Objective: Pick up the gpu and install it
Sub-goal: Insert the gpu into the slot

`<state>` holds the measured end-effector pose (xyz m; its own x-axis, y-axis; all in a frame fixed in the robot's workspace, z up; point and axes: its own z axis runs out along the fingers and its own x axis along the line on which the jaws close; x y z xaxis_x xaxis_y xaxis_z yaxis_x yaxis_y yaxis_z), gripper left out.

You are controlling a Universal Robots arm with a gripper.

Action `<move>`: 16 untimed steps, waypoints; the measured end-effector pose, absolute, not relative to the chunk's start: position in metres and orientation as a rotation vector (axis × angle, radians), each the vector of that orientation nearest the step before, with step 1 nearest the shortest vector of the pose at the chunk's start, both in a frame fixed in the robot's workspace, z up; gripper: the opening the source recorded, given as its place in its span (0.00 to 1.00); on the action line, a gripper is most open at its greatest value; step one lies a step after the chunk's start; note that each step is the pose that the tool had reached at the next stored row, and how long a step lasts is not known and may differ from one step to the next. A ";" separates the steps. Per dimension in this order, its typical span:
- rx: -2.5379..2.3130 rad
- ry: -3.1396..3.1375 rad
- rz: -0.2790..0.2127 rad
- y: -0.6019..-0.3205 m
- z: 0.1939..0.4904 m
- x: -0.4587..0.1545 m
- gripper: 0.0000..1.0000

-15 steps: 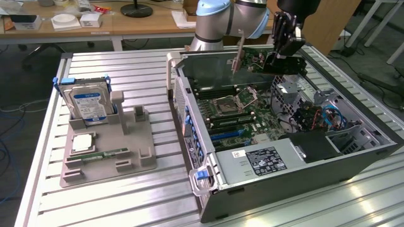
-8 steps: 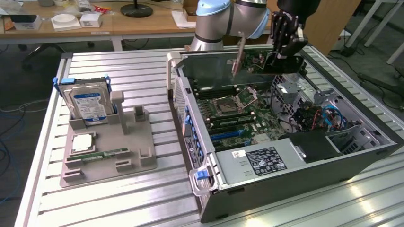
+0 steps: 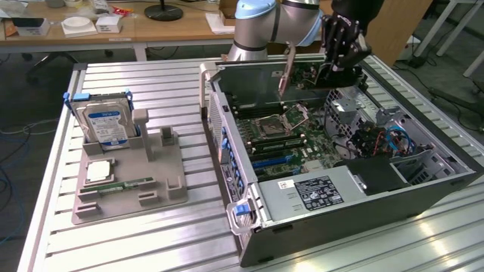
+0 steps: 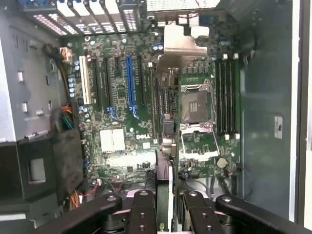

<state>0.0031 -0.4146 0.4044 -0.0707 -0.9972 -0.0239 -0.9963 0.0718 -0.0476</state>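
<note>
Exterior view: I see the gripper (image 3: 335,68) clamped on the gpu (image 3: 287,69), held on edge above the motherboard (image 3: 302,141) at 1 o'clock from the CPU socket (image 3: 274,122); wrist view: both fingers (image 4: 144,209) press the card's faces.

Ribbed metal table (image 3: 151,243) (dull sheen), matt grey plastic holder (image 3: 132,170), gpu (image 4: 181,48) with silvery metal bracket
</note>
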 end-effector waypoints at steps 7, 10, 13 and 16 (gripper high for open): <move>-2.175 2.195 -0.026 -0.416 0.402 0.003 0.26; -2.178 2.192 -0.027 -0.416 0.401 0.002 0.26; -2.177 2.192 -0.026 -0.416 0.400 -0.001 0.26; -2.175 2.195 -0.027 -0.416 0.399 -0.006 0.26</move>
